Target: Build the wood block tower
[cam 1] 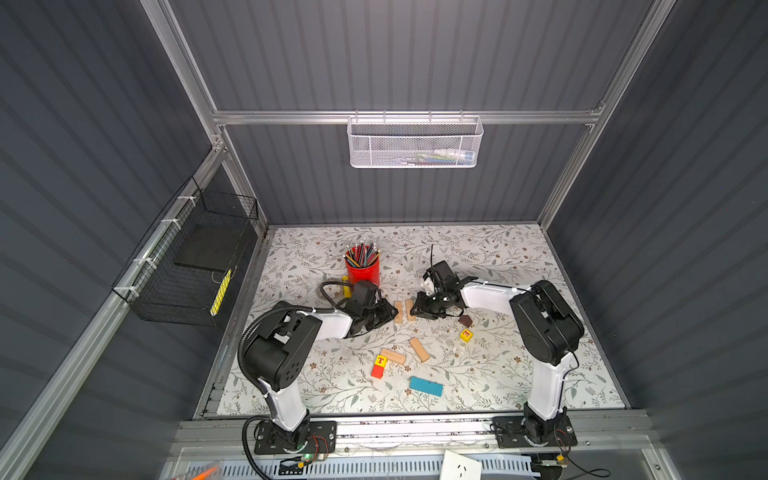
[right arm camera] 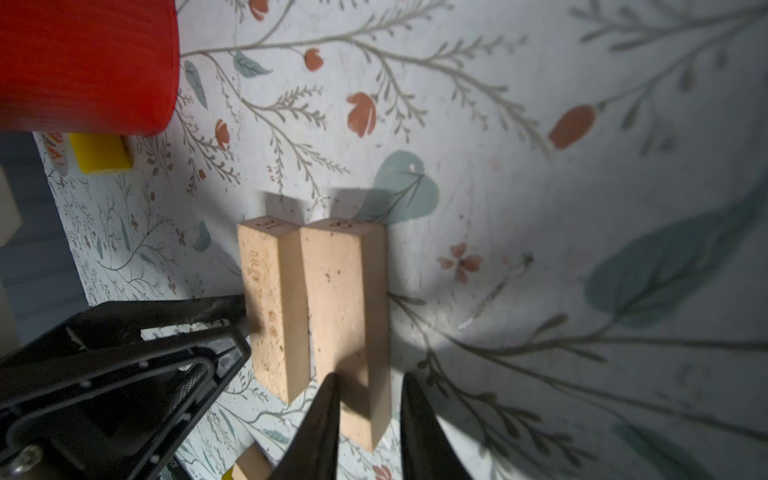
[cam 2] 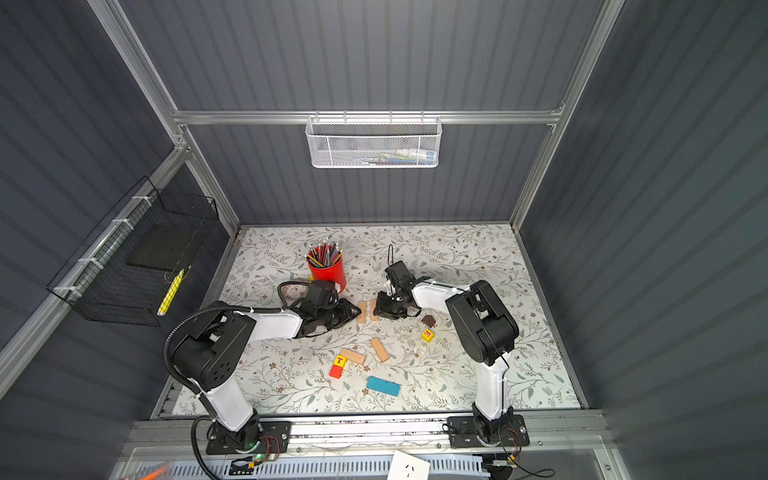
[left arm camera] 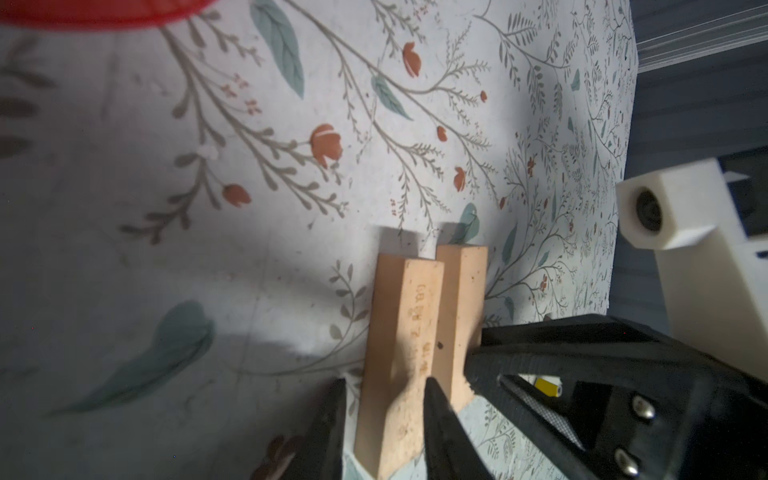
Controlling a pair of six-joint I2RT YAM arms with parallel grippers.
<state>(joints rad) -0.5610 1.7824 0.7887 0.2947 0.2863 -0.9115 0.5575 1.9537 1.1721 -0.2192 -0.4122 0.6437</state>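
Note:
Two tan planks stand on edge side by side mid-mat in both top views, the left plank (cam 1: 398, 312) and the right plank (cam 1: 410, 309). My left gripper (left arm camera: 384, 382) has its jaws closed against the sides of the left plank (left arm camera: 395, 332). My right gripper (right arm camera: 370, 376) is closed the same way on the right plank (right arm camera: 353, 299). Nearer the front lie two more tan planks (cam 1: 419, 349) (cam 1: 393, 356), a yellow T cube (cam 1: 380, 360) beside a red cube (cam 1: 377, 371), a blue plank (cam 1: 426, 386), a yellow E cube (cam 1: 466, 335) and the dark brown roof piece (cam 1: 465, 320).
A red pencil cup (cam 1: 362, 270) stands just behind the left gripper, with a yellow block beside it. A black wire basket (cam 1: 195, 266) hangs on the left wall and a white mesh basket (cam 1: 415, 143) on the back rail.

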